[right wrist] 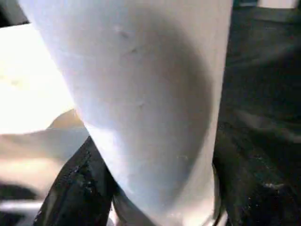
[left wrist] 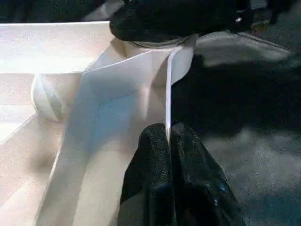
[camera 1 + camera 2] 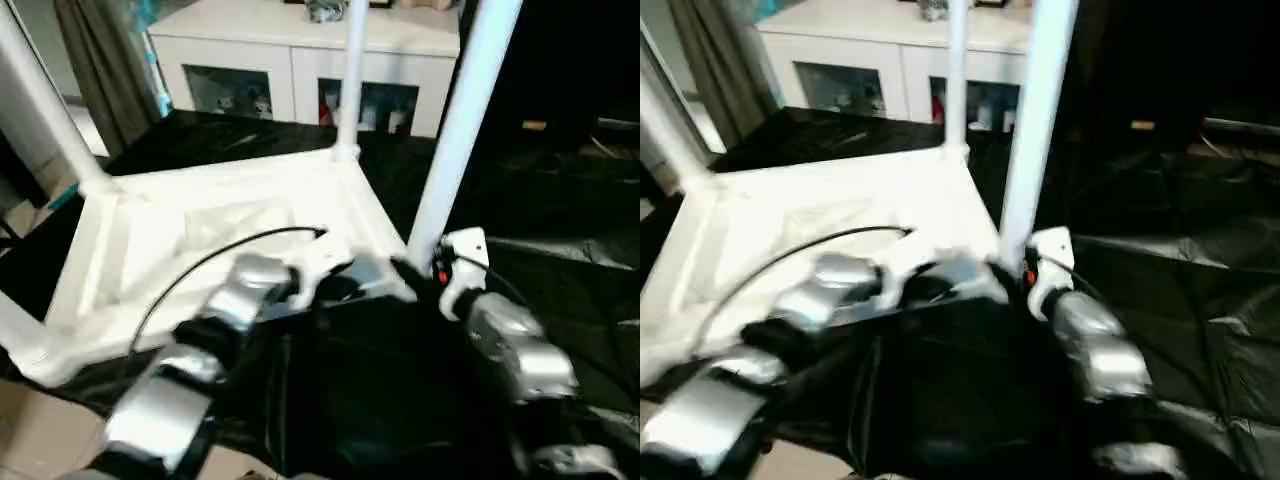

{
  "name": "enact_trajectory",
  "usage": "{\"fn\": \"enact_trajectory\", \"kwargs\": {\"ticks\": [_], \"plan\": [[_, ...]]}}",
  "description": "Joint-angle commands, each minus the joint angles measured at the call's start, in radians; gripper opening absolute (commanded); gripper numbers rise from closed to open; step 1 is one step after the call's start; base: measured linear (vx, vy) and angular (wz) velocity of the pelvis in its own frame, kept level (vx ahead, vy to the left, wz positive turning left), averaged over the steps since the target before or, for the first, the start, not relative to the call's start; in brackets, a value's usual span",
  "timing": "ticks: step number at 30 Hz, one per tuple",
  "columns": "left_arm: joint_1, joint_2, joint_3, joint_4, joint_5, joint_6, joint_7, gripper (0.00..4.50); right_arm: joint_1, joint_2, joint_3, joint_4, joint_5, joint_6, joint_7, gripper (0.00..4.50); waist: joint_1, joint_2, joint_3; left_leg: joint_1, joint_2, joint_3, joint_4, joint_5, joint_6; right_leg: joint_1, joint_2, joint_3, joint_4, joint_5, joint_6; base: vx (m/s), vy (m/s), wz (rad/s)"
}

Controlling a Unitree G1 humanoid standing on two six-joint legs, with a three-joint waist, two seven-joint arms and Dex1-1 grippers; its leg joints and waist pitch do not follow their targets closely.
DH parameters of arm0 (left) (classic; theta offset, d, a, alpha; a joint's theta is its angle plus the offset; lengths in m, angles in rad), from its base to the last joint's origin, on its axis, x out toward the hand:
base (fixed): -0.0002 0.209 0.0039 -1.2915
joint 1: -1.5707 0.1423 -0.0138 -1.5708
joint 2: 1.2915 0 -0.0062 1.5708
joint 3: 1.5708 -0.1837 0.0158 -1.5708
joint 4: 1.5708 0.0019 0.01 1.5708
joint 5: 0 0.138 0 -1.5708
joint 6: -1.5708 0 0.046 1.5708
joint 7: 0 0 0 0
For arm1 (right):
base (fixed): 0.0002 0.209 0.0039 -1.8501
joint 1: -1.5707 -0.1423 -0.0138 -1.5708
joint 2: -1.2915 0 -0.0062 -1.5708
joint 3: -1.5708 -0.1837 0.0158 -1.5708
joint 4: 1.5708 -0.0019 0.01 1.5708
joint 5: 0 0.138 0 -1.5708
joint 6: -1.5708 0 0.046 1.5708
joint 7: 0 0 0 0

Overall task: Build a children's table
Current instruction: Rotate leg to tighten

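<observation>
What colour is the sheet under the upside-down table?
Black; the sheet shows best in the left eye view, spread beneath the white table top.

The upturned table (image 3: 230,235) (legs (image 3: 462,125) standing up) lies before the cabinet (image 3: 300,50).

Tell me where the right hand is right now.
In the left eye view, the right hand sits at the base of the nearest upright table leg, at the tabletop's near right corner, fingers either side of the leg.

My left gripper (image 2: 168,141) is pinched closed at 11 o'clock; my right gripper (image 1: 150,197) clasps at 1 o'clock.
</observation>
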State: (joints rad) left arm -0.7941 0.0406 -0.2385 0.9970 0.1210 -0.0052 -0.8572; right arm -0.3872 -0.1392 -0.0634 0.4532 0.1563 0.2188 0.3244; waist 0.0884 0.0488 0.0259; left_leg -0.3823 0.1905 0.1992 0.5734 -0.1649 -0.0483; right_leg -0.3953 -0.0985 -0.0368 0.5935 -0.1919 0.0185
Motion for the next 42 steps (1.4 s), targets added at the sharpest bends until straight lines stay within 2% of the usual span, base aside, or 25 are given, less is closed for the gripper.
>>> {"fn": "enact_trajectory", "kwargs": {"ticks": [1, 2, 3, 7, 8, 11, 12, 14, 16, 17, 19, 20, 22, 23, 24, 25, 28, 32, 33, 37, 39, 42], "plan": [[-0.022, -0.056, 0.048, 0.009, -0.040, -0.002, 0.093, 0.00, 0.031, 0.051, 0.073, 0.055, -0.031, 0.025, -0.001, 2.55, -0.005, -0.024, -0.039, 0.026, 0.030, -0.019, -0.075, -0.338, 0.003, 0.020, -0.046, 0.025, -0.098, -0.374, -0.150, 0.000, 0.000, 0.00], [-0.025, -0.062, 0.049, 0.012, -0.042, -0.001, 0.091, 0.00, 0.030, 0.058, 0.087, 0.049, -0.033, 0.004, 0.020, 2.55, -0.004, -0.024, -0.040, 0.025, 0.030, -0.020, -0.075, -0.336, 0.006, 0.022, -0.046, 0.025, -0.098, -0.374, -0.148, 0.000, 0.000, 0.00], [-0.028, -0.064, 0.047, 0.016, -0.041, -0.008, 0.084, 0.00, 0.030, 0.058, 0.111, 0.033, -0.047, -0.018, 0.045, 3.10, -0.006, -0.021, -0.039, 0.022, 0.030, -0.020, -0.077, -0.338, 0.010, 0.022, -0.045, 0.024, -0.100, -0.372, -0.142, 0.000, 0.000, 0.00], [-0.022, -0.048, 0.035, 0.011, -0.036, -0.035, 0.027, 0.00, 0.035, 0.033, 0.140, -0.010, -0.036, -0.037, 0.135, 3.31, -0.004, -0.022, -0.042, 0.016, 0.030, -0.022, -0.077, -0.319, 0.022, 0.029, -0.047, 0.023, -0.095, -0.344, -0.135, 0.000, 0.000, 0.00], [-0.017, -0.040, 0.032, 0.008, -0.039, -0.043, 0.002, 0.00, 0.036, 0.019, 0.144, -0.021, -0.031, -0.040, 0.162, 3.60, -0.004, -0.023, -0.043, 0.016, 0.030, -0.021, -0.076, -0.315, 0.025, 0.029, -0.046, 0.023, -0.094, -0.338, -0.136, 0.000, 0.000, 0.00], [-0.009, -0.025, 0.025, 0.003, -0.044, -0.059, -0.045, 0.00, 0.036, -0.007, 0.148, -0.036, -0.017, -0.045, 0.217, 3.60, -0.003, -0.024, -0.046, 0.013, 0.029, -0.020, -0.072, -0.284, 0.042, 0.032, -0.047, 0.023, -0.089, -0.292, -0.152, 0.000, 0.000, 0.00], [0.001, -0.011, 0.020, -0.011, -0.051, -0.062, -0.088, 0.00, 0.038, -0.031, 0.152, -0.048, -0.010, -0.049, 0.261, 3.60, -0.001, -0.026, -0.047, 0.011, 0.030, -0.018, -0.069, -0.257, 0.055, 0.035, -0.046, 0.022, -0.085, -0.253, -0.165, 0.000, 0.000, 0.00], [0.020, 0.018, 0.011, -0.036, -0.061, -0.077, -0.169, 0.00, 0.041, -0.080, 0.161, -0.063, -0.003, -0.062, 0.340, 3.60, 0.001, -0.025, -0.047, 0.011, 0.030, -0.017, -0.066, -0.247, 0.065, 0.035, -0.047, 0.022, -0.084, -0.236, -0.175, 0.000, 0.000, 0.00], [0.044, 0.064, -0.004, -0.071, -0.072, -0.099, -0.279, 0.00, 0.049, -0.144, 0.161, -0.088, 0.021, -0.067, 0.457, 3.60, 0.007, -0.028, -0.052, 0.007, 0.032, -0.017, -0.061, -0.202, 0.089, 0.044, -0.048, 0.019, -0.076, -0.182, -0.187, 0.000, 0.000, 0.00], [0.051, 0.077, -0.007, -0.081, -0.076, -0.107, -0.311, 0.00, 0.051, -0.161, 0.158, -0.095, 0.027, -0.068, 0.491, 3.60, 0.009, -0.024, -0.052, 0.006, 0.035, -0.014, -0.058, -0.181, 0.106, 0.040, -0.043, 0.019, -0.069, -0.131, -0.204, 0.000, 0.000, 0.00], [0.064, 0.104, -0.007, -0.105, -0.096, -0.098, -0.386, 0.00, 0.055, -0.196, 0.147, -0.111, 0.053, -0.052, 0.557, 3.60, 0.009, -0.023, -0.055, 0.004, 0.037, -0.013, -0.056, -0.157, 0.115, 0.041, -0.043, 0.017, -0.060, -0.084, -0.227, 0.000, 0.000, 0.00], [0.069, 0.121, -0.005, -0.121, -0.109, -0.083, -0.427, 0.00, 0.057, -0.220, 0.140, -0.120, 0.070, -0.040, 0.597, 3.60, 0.013, -0.023, -0.056, 0.009, 0.038, -0.013, -0.054, -0.153, 0.115, 0.040, -0.042, 0.016, -0.059, -0.069, -0.236, 0.000, 0.000, 0.00], [0.074, 0.143, -0.004, -0.136, -0.123, -0.066, -0.473, 0.00, 0.060, -0.251, 0.133, -0.130, 0.087, -0.025, 0.650, 3.60, 0.017, -0.024, -0.056, 0.009, 0.040, -0.011, -0.051, -0.147, 0.129, 0.039, -0.041, 0.016, -0.051, -0.032, -0.262, 0.000, 0.000, 0.00], [0.075, 0.150, -0.004, -0.139, -0.126, -0.063, -0.486, 0.00, 0.062, -0.260, 0.132, -0.132, 0.091, -0.020, 0.667, 3.60, 0.019, -0.021, -0.055, 0.012, 0.041, -0.009, -0.051, -0.150, 0.129, 0.036, -0.040, 0.017, -0.052, -0.034, -0.268, 0.000, 0.000, 0.00], [0.076, 0.159, -0.005, -0.144, -0.129, -0.057, -0.504, 0.00, 0.064, -0.273, 0.133, -0.134, 0.096, -0.017, 0.689, 3.60, 0.020, -0.024, -0.055, 0.011, 0.040, -0.008, -0.050, -0.154, 0.127, 0.036, -0.041, 0.018, -0.053, -0.037, -0.269, 0.000, 0.000, 0.00], [0.078, 0.167, -0.006, -0.149, -0.131, -0.053, -0.520, 0.00, 0.067, -0.286, 0.134, -0.137, 0.102, -0.012, 0.710, 3.60, 0.024, -0.023, -0.054, 0.013, 0.041, -0.008, -0.052, -0.165, 0.122, 0.035, -0.043, 0.018, -0.054, -0.054, -0.270, 0.000, 0.000, 0.00], [0.085, 0.184, -0.005, -0.161, -0.136, -0.047, -0.548, 0.00, 0.073, -0.314, 0.139, -0.145, 0.115, 0.002, 0.754, 3.60, 0.027, -0.024, -0.051, 0.013, 0.041, -0.009, -0.055, -0.191, 0.104, 0.036, -0.044, 0.019, -0.059, -0.110, -0.257, 0.000, 0.000, 0.00], [0.091, 0.194, -0.001, -0.171, -0.139, -0.037, -0.577, 0.00, 0.076, -0.324, 0.139, -0.149, 0.130, 0.019, 0.783, 3.25, 0.026, -0.026, -0.051, 0.012, 0.040, -0.010, -0.056, -0.191, 0.092, 0.037, -0.045, 0.019, -0.060, -0.131, -0.249, 0.000, 0.000, 0.00], [0.093, 0.194, 0.000, -0.176, -0.141, -0.033, -0.581, 0.00, 0.079, -0.320, 0.140, -0.153, 0.134, 0.024, 0.786, 3.03, 0.026, -0.027, -0.052, 0.012, 0.041, -0.010, -0.055, -0.180, 0.093, 0.037, -0.044, 0.019, -0.058, -0.116, -0.252, 0.000, 0.000, 0.00], [0.097, 0.184, 0.001, -0.190, -0.144, -0.024, -0.575, 0.00, 0.086, -0.304, 0.148, -0.160, 0.138, 0.032, 0.778, 2.74, 0.027, -0.028, -0.053, 0.012, 0.040, -0.009, -0.052, -0.160, 0.101, 0.036, -0.044, 0.019, -0.054, -0.081, -0.261, 0.000, 0.000, 0.00], [0.096, 0.175, 0.002, -0.190, -0.139, -0.032, -0.549, 0.00, 0.091, -0.289, 0.150, -0.158, 0.130, 0.027, 0.756, 2.58, 0.027, -0.028, -0.053, 0.010, 0.039, -0.010, -0.052, -0.156, 0.102, 0.038, -0.043, 0.018, -0.053, -0.081, -0.260, 0.000, 0.000, 0.00], [0.067, 0.143, 0.004, -0.118, -0.081, -0.071, -0.374, 0.00, 0.087, -0.227, 0.150, -0.086, 0.050, -0.006, 0.584, 2.52, 0.022, -0.028, -0.050, 0.011, 0.038, -0.010, -0.054, -0.176, 0.086, 0.033, -0.044, 0.019, -0.059, -0.124, -0.248, 0.000, 0.000, 0.00]]}}
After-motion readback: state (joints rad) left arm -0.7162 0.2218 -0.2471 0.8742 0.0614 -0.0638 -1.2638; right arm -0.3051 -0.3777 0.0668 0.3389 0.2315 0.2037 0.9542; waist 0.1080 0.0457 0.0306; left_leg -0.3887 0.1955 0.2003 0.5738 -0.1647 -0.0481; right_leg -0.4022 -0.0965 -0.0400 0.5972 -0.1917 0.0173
